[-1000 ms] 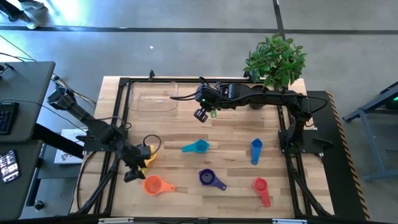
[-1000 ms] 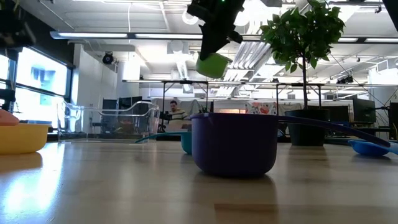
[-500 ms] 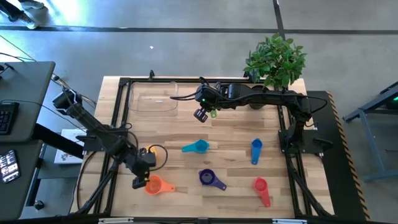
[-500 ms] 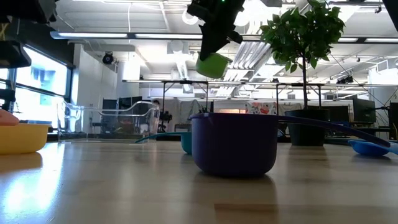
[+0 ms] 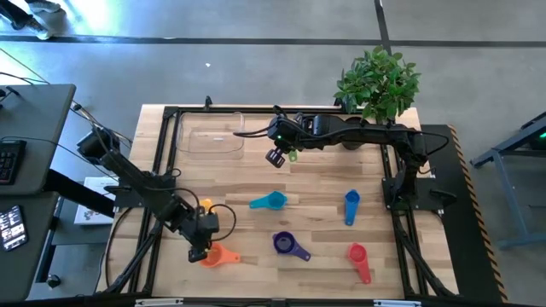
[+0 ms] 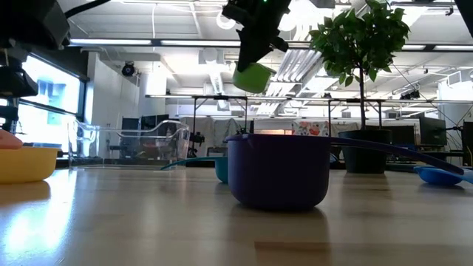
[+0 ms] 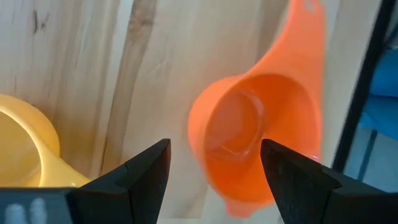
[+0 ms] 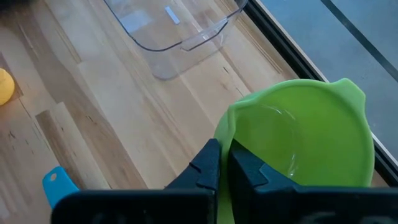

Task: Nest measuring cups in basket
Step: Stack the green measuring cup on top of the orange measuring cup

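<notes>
holding the green cup (image 8: pixel 303 144) pinched by its rim in my right gripper (image 5: pixel 277 156), up in the air just right of the clear basket (image 5: pixel 211 134) at the far left. left gripper (image 7: pixel 214 180) is spread wide right over the orange cup (image 7: pixel 261 127), yellow cup (image 7: pixel 28 146) beside it.
</notes>
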